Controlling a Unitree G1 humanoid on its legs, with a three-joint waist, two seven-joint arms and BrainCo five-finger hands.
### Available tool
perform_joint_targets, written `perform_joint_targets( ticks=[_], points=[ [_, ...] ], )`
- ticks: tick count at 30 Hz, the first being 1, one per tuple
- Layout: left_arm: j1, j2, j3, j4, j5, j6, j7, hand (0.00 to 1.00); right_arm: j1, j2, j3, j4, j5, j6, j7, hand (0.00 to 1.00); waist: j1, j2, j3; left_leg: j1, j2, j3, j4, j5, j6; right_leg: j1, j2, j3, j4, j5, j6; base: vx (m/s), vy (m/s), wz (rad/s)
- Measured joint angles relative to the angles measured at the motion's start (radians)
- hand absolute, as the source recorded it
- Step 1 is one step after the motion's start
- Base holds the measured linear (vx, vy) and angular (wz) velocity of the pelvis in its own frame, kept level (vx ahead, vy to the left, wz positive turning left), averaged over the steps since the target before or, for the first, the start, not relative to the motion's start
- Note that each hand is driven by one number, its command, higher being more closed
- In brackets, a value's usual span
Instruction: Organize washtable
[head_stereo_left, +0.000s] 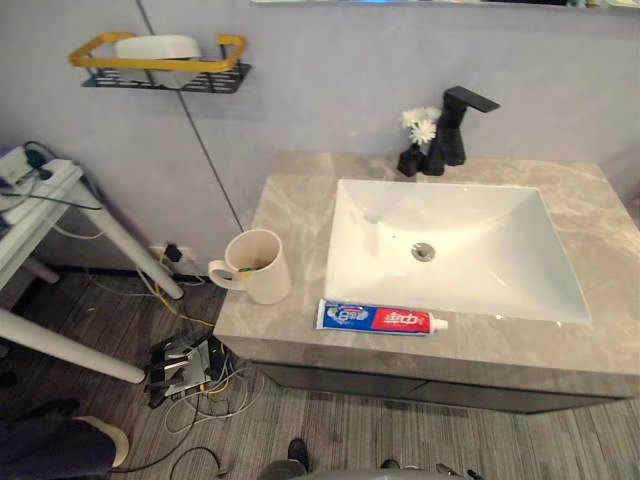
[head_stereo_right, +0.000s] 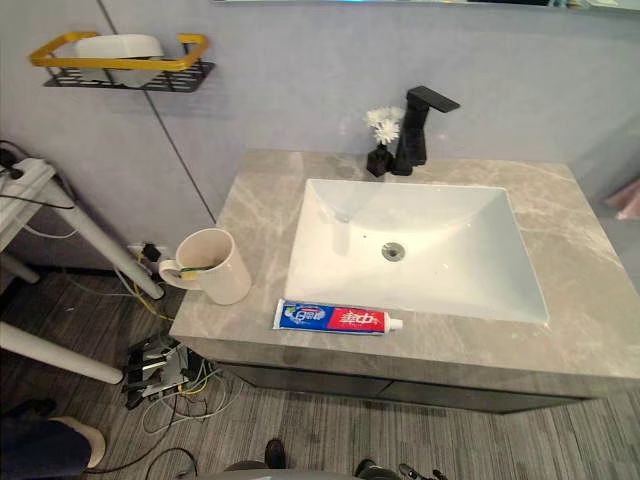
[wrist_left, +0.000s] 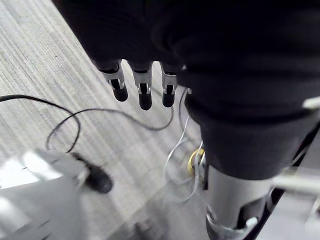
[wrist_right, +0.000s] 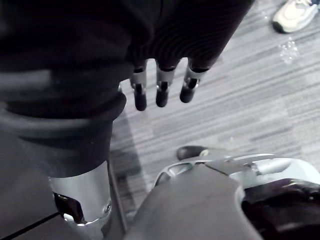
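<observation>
A cream mug (head_stereo_left: 258, 266) with a toothbrush inside stands at the front left corner of the grey marble washtable (head_stereo_left: 290, 190). A blue, white and red toothpaste tube (head_stereo_left: 380, 318) lies flat on the front edge, just before the white sink (head_stereo_left: 450, 245). My left hand (wrist_left: 142, 85) hangs low over the wood floor, fingers straight and holding nothing. In its own wrist view my right hand (wrist_right: 161, 82) likewise hangs above the floor with relaxed, straight fingers.
A black tap (head_stereo_left: 455, 125) and a small black vase of white flowers (head_stereo_left: 415, 140) stand behind the sink. A yellow-rimmed wall shelf (head_stereo_left: 160, 62) holds a white dish. White table legs (head_stereo_left: 120, 235) and tangled cables (head_stereo_left: 185, 365) lie left. A person's shoe (wrist_right: 295, 14) shows on the floor.
</observation>
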Motion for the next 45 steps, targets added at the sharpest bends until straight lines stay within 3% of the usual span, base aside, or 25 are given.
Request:
perform_joint_targets(
  ticks=[3, 4, 6, 7, 10, 15, 20, 21, 23, 31, 34, 37, 41, 45],
  points=[
    [0.06, 0.001, 0.07, -0.613, -0.027, -0.02, 0.129, 0.0, 0.046, 0.016, 0.004, -0.015, -0.012, -0.002, -0.001, 0.0, 0.05, -0.002, -0.043, -0.018, 0.003, -0.015, 0.0, -0.001, -0.001, 0.001, 0.002, -0.019, 0.0, -0.005, -0.001, -0.01, -0.011, 0.22],
    [0.056, 0.002, 0.091, -0.819, 0.025, -0.032, 0.174, 0.0, 0.057, 0.018, 0.011, -0.031, -0.028, -0.001, 0.0, 0.0, 0.058, -0.002, -0.048, -0.014, 0.0, -0.026, -0.001, 0.0, -0.001, 0.009, 0.0, -0.027, 0.0, -0.005, -0.001, 0.0, 0.002, 0.23],
    [0.042, 0.003, 0.105, -1.034, 0.083, -0.048, 0.212, 0.0, 0.067, 0.022, 0.014, -0.066, -0.034, -0.001, 0.0, 0.0, 0.05, -0.007, -0.056, -0.007, -0.001, -0.042, -0.001, 0.0, -0.001, 0.029, -0.008, -0.049, 0.0, -0.004, 0.001, -0.02, 0.016, 0.3],
    [0.03, 0.004, 0.105, -1.17, 0.137, -0.054, 0.235, 0.0, 0.072, 0.021, 0.021, -0.09, -0.042, 0.0, 0.0, 0.0, 0.052, 0.004, -0.062, -0.003, -0.009, -0.047, -0.001, -0.001, 0.0, 0.035, -0.017, -0.054, 0.001, -0.002, 0.005, -0.03, 0.053, 0.27],
    [-0.023, 0.017, 0.078, -1.394, 0.211, -0.067, 0.288, 0.0, 0.082, 0.019, 0.023, -0.122, -0.048, 0.009, 0.003, 0.0, 0.054, 0.014, -0.068, -0.005, -0.025, -0.072, -0.001, -0.004, 0.007, 0.049, -0.032, -0.08, -0.001, 0.004, 0.014, -0.04, 0.059, 0.27],
    [-0.043, 0.096, -0.173, -1.638, 0.267, -0.093, 0.274, 0.0, 0.069, 0.02, 0.031, -0.129, -0.048, 0.022, 0.003, 0.0, 0.051, 0.017, -0.072, -0.023, -0.04, -0.113, -0.001, 0.013, 0.032, 0.052, -0.041, -0.114, -0.001, 0.007, 0.018, -0.05, 0.027, 0.25],
    [-0.074, 0.142, -0.435, -1.723, 0.265, -0.127, 0.177, 0.0, 0.064, 0.018, 0.032, -0.127, -0.038, 0.022, 0.005, 0.0, 0.042, 0.019, -0.076, -0.023, -0.049, -0.14, -0.001, 0.03, 0.041, 0.063, -0.045, -0.134, 0.0, 0.007, 0.018, -0.03, 0.006, 0.16],
    [-0.074, 0.191, -0.535, -1.731, 0.25, -0.139, 0.12, 0.0, 0.055, 0.015, 0.033, -0.124, -0.028, 0.022, 0.015, 0.0, 0.023, 0.021, -0.077, -0.024, -0.052, -0.151, -0.001, 0.041, 0.043, 0.065, -0.046, -0.142, 0.001, 0.007, 0.018, -0.02, -0.001, 0.13],
    [-0.08, 0.224, -0.603, -1.729, 0.234, -0.14, 0.089, 0.0, 0.043, 0.005, 0.041, -0.106, -0.027, 0.02, 0.021, 0.0, 0.016, 0.025, -0.081, -0.028, -0.051, -0.153, -0.001, 0.042, 0.042, 0.063, -0.042, -0.141, 0.001, 0.007, 0.018, -0.03, -0.01, 0.08],
    [-0.299, 0.376, -1.06, -1.593, 0.226, -0.125, -0.088, 0.0, -0.027, -0.057, 0.109, 0.007, -0.018, 0.025, 0.04, 0.0, -0.032, 0.058, -0.084, -0.035, -0.044, -0.147, -0.001, 0.05, 0.032, 0.047, -0.025, -0.117, 0.004, 0.007, 0.012, -0.03, -0.015, -0.05],
    [-0.332, 0.415, -1.127, -1.547, 0.228, -0.102, -0.158, 0.0, -0.046, -0.069, 0.123, 0.033, -0.018, 0.028, 0.043, 0.0, -0.056, 0.061, -0.083, -0.033, -0.035, -0.131, -0.001, 0.049, 0.031, 0.039, -0.018, -0.098, 0.005, 0.005, 0.007, 0.01, -0.031, -0.17],
    [-0.382, 0.42, -1.176, -1.498, 0.228, -0.086, -0.207, 0.0, -0.048, -0.078, 0.131, 0.043, -0.017, 0.035, 0.044, 0.0, -0.059, 0.067, -0.084, -0.034, -0.029, -0.122, -0.001, 0.05, 0.031, 0.028, -0.013, -0.086, 0.014, 0.001, 0.0, 0.01, -0.037, -0.13],
    [-0.408, 0.403, -1.262, -1.419, 0.261, -0.076, -0.234, 0.0, -0.049, -0.082, 0.137, 0.066, -0.008, 0.038, 0.046, 0.0, -0.061, 0.066, -0.084, -0.037, -0.024, -0.112, -0.001, 0.05, 0.03, 0.016, -0.01, -0.07, 0.022, -0.002, -0.004, 0.0, -0.01, -0.07],
    [-0.414, 0.348, -1.321, -1.307, 0.384, -0.067, -0.228, 0.0, -0.056, -0.081, 0.172, 0.06, -0.007, 0.038, 0.047, 0.0, -0.076, 0.051, -0.072, -0.035, -0.019, -0.106, -0.001, 0.05, 0.029, 0.01, -0.006, -0.064, 0.022, -0.003, -0.005, -0.01, -0.004, -0.04]
  ],
)
